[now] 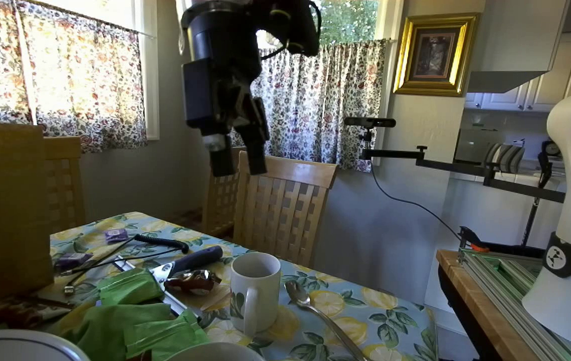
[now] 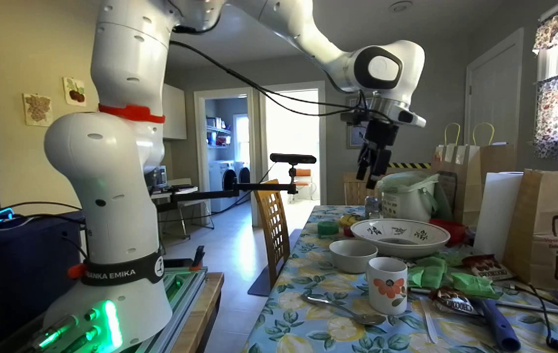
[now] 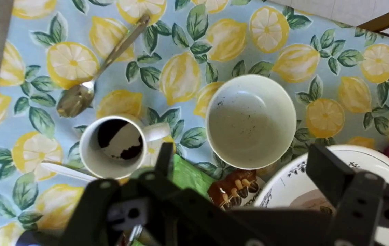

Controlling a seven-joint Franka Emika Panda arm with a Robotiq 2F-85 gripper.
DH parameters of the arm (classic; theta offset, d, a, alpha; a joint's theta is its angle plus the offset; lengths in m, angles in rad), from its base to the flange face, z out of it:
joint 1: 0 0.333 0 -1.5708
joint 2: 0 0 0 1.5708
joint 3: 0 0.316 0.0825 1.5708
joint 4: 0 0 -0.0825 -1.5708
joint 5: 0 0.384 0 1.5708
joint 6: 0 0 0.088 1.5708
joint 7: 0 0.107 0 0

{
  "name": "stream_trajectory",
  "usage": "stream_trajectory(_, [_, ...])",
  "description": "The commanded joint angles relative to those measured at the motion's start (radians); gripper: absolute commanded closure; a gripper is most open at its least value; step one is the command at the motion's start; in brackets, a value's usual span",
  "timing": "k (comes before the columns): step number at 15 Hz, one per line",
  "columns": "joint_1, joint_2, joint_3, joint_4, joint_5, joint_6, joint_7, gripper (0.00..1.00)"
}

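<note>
- A round white bowl (image 3: 250, 126), no long axis, sits on the table (image 3: 187, 123) at twelve o'clock from my gripper (image 3: 242, 152) in the wrist view.
- My gripper hangs well above, jaws spread, grasping nothing.
- From the bowl, the mug (image 3: 112, 167) stands toward nine, the patterned dish (image 3: 375, 165) between four and five.

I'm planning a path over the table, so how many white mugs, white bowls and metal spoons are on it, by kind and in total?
White mug: 1
White bowls (plain bowl, patterned bowl): 2
Metal spoon: 1
Total: 4
</note>
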Motion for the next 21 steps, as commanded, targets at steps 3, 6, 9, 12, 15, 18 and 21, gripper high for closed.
stream_trajectory(3, [0.037,0.285,-0.021,0.35,-0.041,-0.161,-0.014,0.0])
stream_trajectory(6, [0.059,0.412,-0.03,0.501,-0.068,-0.265,-0.02,0.0])
stream_trajectory(9, [0.076,0.524,-0.034,0.634,-0.092,-0.363,-0.042,0.0])
stream_trajectory(12, [0.089,0.595,-0.04,0.719,-0.108,-0.434,-0.062,0.0])
stream_trajectory(15, [0.096,0.631,-0.043,0.761,-0.118,-0.463,-0.081,0.0])
stream_trajectory(18, [0.103,0.642,-0.042,0.775,-0.115,-0.46,-0.092,0.0])
stream_trajectory(21, [0.117,0.611,-0.049,0.722,-0.141,-0.432,-0.105,0.0])
